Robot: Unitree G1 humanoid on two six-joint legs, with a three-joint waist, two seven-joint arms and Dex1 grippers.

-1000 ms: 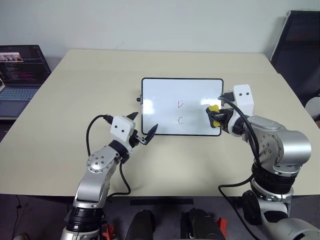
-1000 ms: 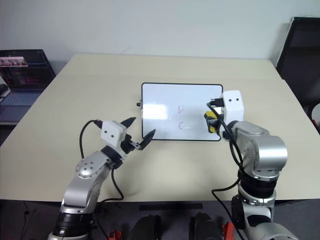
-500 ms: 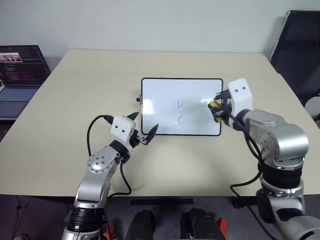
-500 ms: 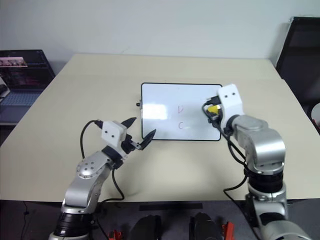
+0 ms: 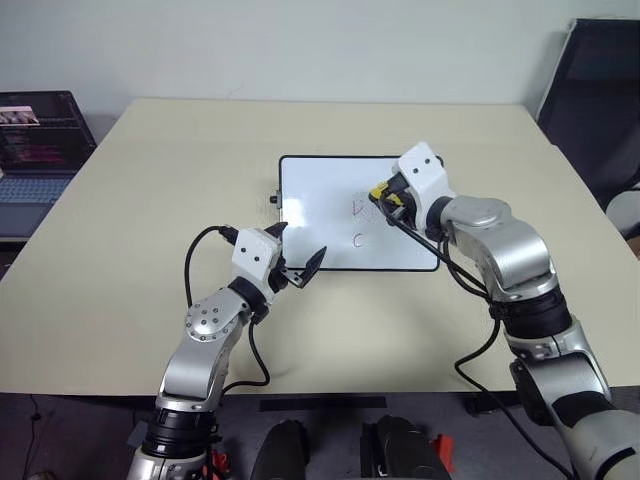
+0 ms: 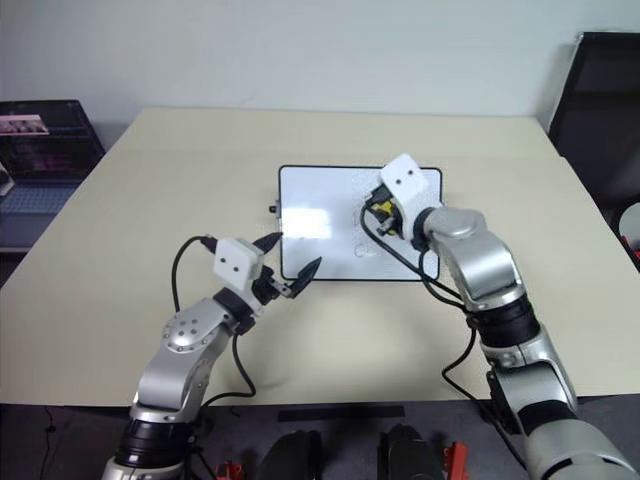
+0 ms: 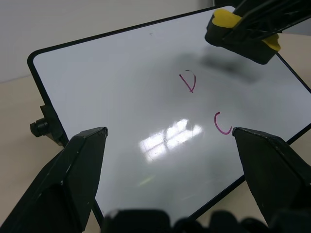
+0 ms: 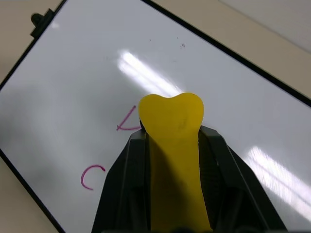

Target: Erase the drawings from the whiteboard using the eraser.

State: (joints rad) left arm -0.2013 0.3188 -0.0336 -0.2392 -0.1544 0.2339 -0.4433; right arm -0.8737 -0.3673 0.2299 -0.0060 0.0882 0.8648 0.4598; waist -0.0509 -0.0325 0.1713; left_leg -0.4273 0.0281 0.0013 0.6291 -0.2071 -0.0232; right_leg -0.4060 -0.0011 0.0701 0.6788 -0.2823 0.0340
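Whiteboard lies flat. Right gripper squeezes the yellow eraser above its "D". Left gripper, fingers spread wide, waits at its near corner.

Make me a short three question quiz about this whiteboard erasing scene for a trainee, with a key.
1. True or false: the left gripper holds the eraser.
2. Which letters are on the whiteboard? A) D and C B) M and X C) none
3. What stands at the left of the table?

Key:
1. False: the right gripper holds it; the left is open at the board's near corner.
2. A: the D and the C.
3. A laptop.
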